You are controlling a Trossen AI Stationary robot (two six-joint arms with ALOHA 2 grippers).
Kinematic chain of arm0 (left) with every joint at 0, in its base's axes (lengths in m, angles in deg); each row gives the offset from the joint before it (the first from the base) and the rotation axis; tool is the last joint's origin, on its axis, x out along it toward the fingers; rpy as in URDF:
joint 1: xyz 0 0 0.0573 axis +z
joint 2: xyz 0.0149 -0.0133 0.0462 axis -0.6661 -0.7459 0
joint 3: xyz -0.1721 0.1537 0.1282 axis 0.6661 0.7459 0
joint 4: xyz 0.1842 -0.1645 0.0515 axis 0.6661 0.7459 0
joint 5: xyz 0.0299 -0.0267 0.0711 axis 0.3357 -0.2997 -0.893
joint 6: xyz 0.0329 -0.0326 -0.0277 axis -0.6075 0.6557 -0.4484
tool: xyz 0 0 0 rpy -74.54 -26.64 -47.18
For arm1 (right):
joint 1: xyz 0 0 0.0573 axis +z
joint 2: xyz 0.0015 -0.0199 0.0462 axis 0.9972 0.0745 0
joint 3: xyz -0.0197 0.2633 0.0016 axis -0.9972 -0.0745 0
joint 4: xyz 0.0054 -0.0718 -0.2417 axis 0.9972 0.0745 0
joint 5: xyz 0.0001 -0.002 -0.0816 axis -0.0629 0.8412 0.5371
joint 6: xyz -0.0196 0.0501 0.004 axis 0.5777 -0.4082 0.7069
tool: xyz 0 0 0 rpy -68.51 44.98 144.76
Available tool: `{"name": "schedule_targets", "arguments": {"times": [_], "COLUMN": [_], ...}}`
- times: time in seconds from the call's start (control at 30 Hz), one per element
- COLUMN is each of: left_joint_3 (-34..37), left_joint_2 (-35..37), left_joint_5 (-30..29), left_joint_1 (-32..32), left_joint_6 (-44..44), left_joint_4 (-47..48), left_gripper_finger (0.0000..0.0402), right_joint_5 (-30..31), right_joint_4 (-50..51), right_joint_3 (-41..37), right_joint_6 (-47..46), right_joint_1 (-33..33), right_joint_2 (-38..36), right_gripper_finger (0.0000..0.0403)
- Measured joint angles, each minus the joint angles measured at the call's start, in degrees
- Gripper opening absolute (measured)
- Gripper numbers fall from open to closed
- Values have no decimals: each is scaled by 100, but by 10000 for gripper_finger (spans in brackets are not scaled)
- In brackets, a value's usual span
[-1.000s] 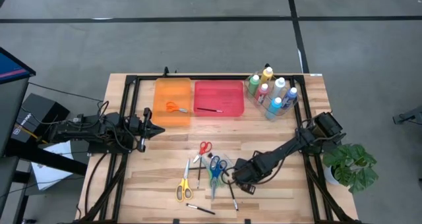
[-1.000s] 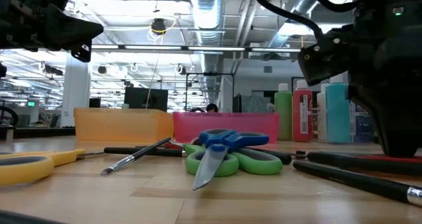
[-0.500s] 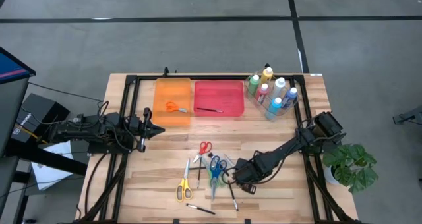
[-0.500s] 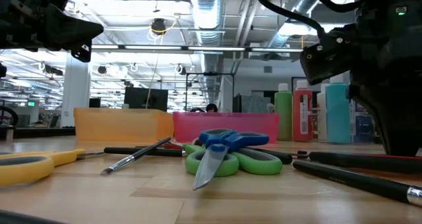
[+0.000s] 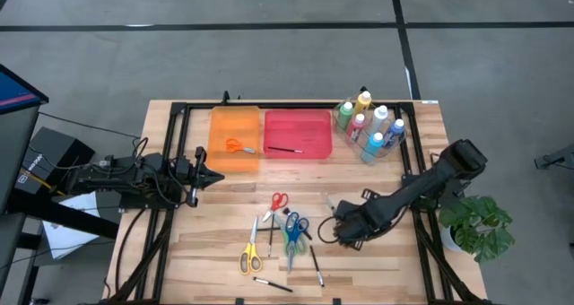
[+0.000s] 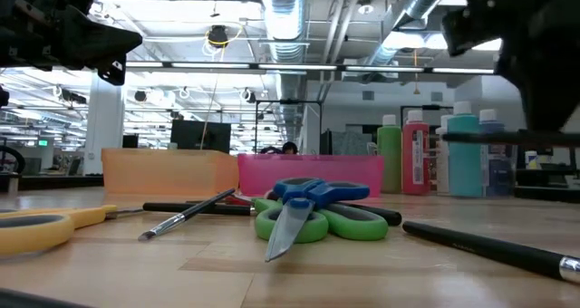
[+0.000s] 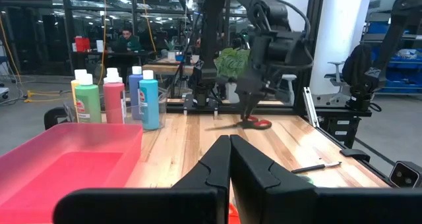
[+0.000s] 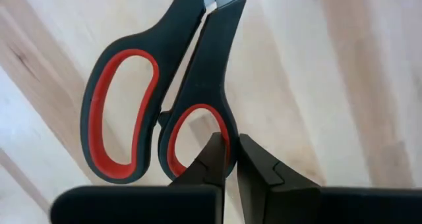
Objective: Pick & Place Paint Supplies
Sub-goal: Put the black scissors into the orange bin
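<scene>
High view: right pincer (image 5: 343, 226) low, clamped on black-red scissors (image 8: 165, 99).

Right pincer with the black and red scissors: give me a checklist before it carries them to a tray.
1. Right pincer shut on scissors: ok.
2. Scissors clear of the table: ok, low view shows them lifted.
3. Blades together: ok.
4. Hold is secure: cannot tell, only one handle loop is pinched.
5. Orange tray has room: ok, just one small pair inside.
6. Left pincer out of the way: cannot tell, it sits shut by that tray.
</scene>
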Motion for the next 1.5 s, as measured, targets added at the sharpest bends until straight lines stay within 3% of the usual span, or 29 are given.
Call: {"name": "schedule_targets", "arguments": {"times": [0.47,0.73,1.1,1.27,1.5], "left_joint_3": [0,0,0,0,0], "left_joint_2": [0,0,0,0,0], "left_joint_5": [0,0,0,0,0], "left_joint_1": [-2,0,0,-7,-15], "left_joint_6": [0,1,2,2,0], "left_joint_4": [2,2,4,4,4], "left_gripper_finger": [2,2,2,2,2], "right_joint_5": [1373,1688,1672,1073,-530], "right_joint_4": [-226,-1454,-3656,-5114,-7008], "right_joint_3": [14,15,18,18,24], "right_joint_6": [145,1331,3213,4331,5619], "right_joint_1": [103,25,-339,-593,-1003], "right_joint_2": [-630,-631,-631,-631,-631], "right_gripper_finger": [13,14,15,15,15]}}
